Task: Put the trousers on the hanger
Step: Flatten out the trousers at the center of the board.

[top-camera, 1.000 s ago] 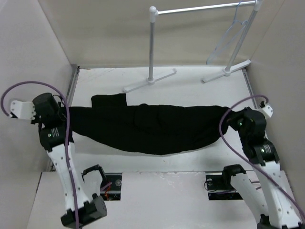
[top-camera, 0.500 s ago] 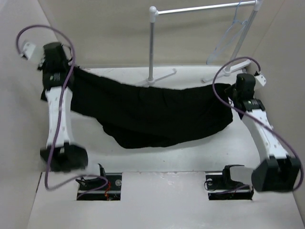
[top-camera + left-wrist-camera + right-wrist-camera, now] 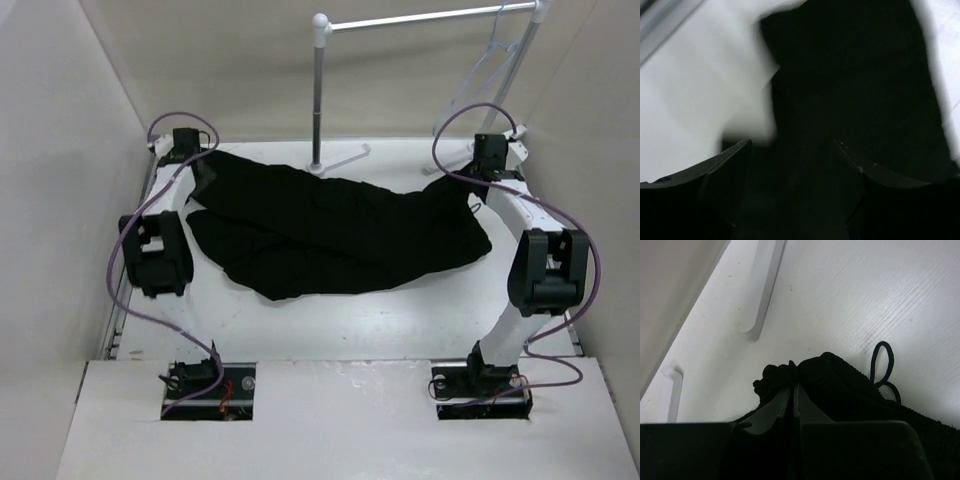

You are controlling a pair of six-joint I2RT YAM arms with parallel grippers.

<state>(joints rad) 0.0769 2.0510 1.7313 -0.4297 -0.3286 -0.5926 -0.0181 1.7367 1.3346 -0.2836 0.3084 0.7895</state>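
Trousers [image 3: 330,230]: right fingers [image 3: 771,412] clamped on waist edge; left fingers [image 3: 725,175] apart, fabric between.

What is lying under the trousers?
Around the trousers only white table shows. A rack foot passes under their far edge, its end hidden. Anything else beneath is covered.

The left arm [image 3: 172,195] and right arm [image 3: 520,207] share white links, black joints, purple cables [image 3: 468,108].

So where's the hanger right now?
In the top view, the hanger hangs from the bar of the white rack at the far right, beyond the right gripper and apart from the trousers.
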